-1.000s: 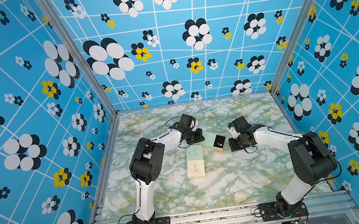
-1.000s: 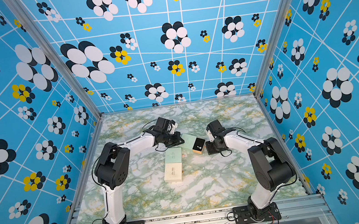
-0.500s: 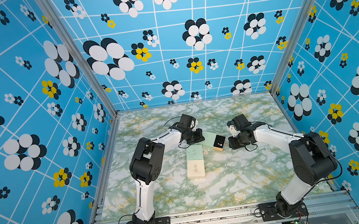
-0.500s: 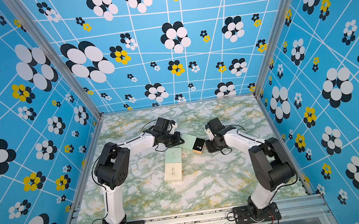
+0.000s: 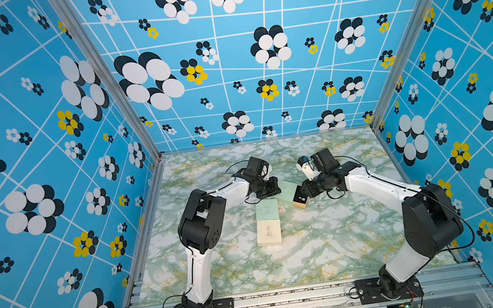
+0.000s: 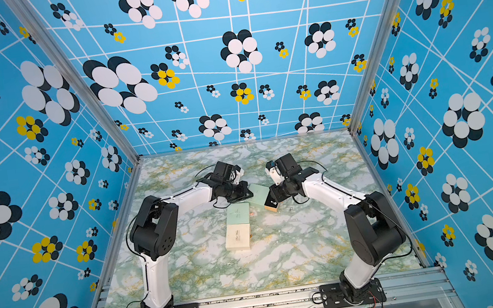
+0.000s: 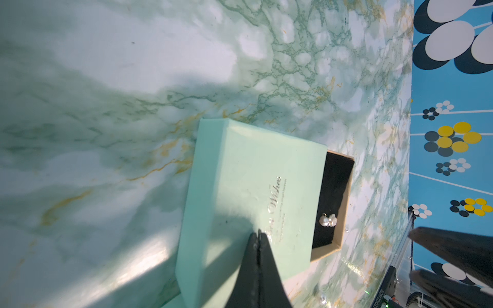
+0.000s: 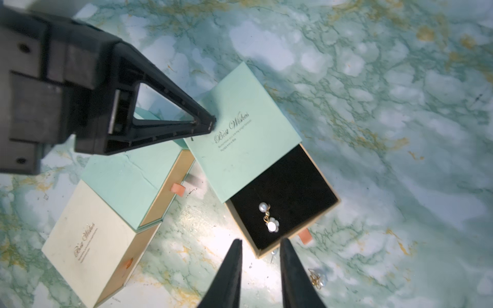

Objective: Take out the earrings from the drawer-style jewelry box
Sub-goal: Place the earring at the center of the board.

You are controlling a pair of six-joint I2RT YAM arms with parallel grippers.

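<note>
The mint-green drawer-style jewelry box (image 8: 245, 128) lies mid-table, its tan drawer (image 8: 314, 213) slid out to show a black lining. On that lining rest the earrings (image 8: 269, 218), pale pearl-like bits on gold wire, also seen in the left wrist view as earrings (image 7: 328, 220). My left gripper (image 7: 258, 232) is shut, its tip pressing on the box's sleeve (image 7: 240, 186). My right gripper (image 8: 261, 241) stands open just off the drawer's front edge, with nothing between its fingers. Another earring (image 8: 317, 277) lies on the table beside the right gripper.
Two closed boxes lie end to end beside the open one: a mint box (image 8: 128, 184) and a cream box (image 8: 88, 240), also seen as the mint box (image 5: 267, 212) and cream box (image 5: 268, 232). Patterned blue walls enclose the marble table (image 5: 332, 241) on three sides.
My right gripper's jaws have parted from shut to open near the drawer's front. The left gripper and the boxes have not moved.
</note>
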